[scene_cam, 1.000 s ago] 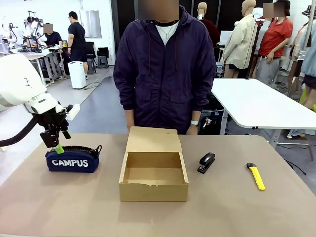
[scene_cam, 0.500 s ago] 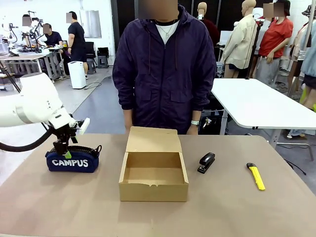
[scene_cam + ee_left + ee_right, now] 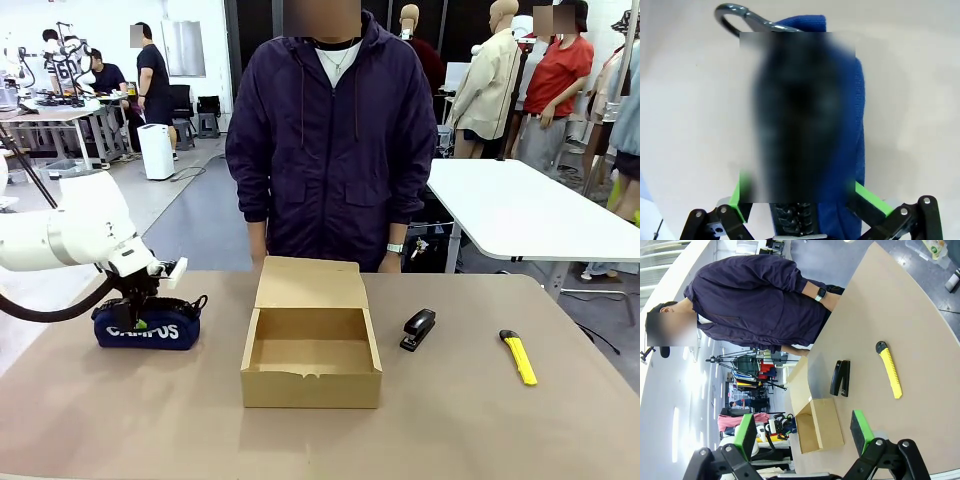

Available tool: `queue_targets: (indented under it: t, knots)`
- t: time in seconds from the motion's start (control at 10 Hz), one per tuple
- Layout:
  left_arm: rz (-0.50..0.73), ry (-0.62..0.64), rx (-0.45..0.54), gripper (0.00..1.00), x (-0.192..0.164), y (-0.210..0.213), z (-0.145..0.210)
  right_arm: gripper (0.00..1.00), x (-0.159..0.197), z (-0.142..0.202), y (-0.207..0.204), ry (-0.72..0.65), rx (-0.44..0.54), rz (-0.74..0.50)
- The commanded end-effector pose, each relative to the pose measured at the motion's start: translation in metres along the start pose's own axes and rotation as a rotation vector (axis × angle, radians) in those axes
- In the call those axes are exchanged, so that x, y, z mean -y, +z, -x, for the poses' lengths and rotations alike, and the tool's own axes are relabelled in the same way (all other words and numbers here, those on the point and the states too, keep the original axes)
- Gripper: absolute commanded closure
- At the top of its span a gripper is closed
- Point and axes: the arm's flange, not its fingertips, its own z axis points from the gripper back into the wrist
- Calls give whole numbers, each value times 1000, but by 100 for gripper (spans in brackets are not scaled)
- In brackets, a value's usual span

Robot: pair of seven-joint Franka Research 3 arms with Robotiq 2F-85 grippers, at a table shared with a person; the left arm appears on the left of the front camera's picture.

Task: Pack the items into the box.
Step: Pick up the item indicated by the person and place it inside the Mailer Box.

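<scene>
Workshop room with white tables and other people far behind. Up front, a wide tan surface (image 3: 450, 420) runs across the front view. A person (image 3: 335, 150) in a dark purple zipped jacket stands at its far edge, facing the camera, arms hanging down behind the box.

From the left side, the white left arm (image 3: 60, 235) reaches in and bends down toward the surface. Near the middle sits the brown cardboard box (image 3: 311, 345), open, with its flap lid raised at the far side toward the person.

Left of the box, well apart from it, the navy pouch (image 3: 170, 328) lies flat on the surface; its white lettering is partly hidden by the arm's tip. The left pincer (image 3: 135, 315) is down over the pouch. In the left wrist view, its green pads (image 3: 740, 200) stand wide apart on either side of the blue fabric; whether they touch it is unclear.

In the right wrist view, the right pincer (image 3: 802, 432) is spread wide, holding nothing, raised above the surface.

Just right of the box lies the small black stapler (image 3: 418, 328). Farther right, apart from the stapler, lies the slim yellow utility knife (image 3: 519, 357).
</scene>
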Motion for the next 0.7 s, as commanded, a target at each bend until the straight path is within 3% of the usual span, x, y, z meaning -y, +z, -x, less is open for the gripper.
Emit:
queue_targets:
  t: [0.0, 0.1, 0.2, 0.6]
  knots:
    - [35, -13, 30, 0, -8, 3, 1, 0, 0, -1, 0, 12, 2, -12]
    - [50, -10, 39, 59, -9, 2, 0, 0, 0, -1, 0, 12, 2, -12]
    - [61, -1, 49, 100, -9, 1, 0, 0, 0, -1, 0, 12, 2, -12]
    - [74, 13, 42, 100, -8, 1, 0, 0, 0, -1, 0, 12, 2, -12]
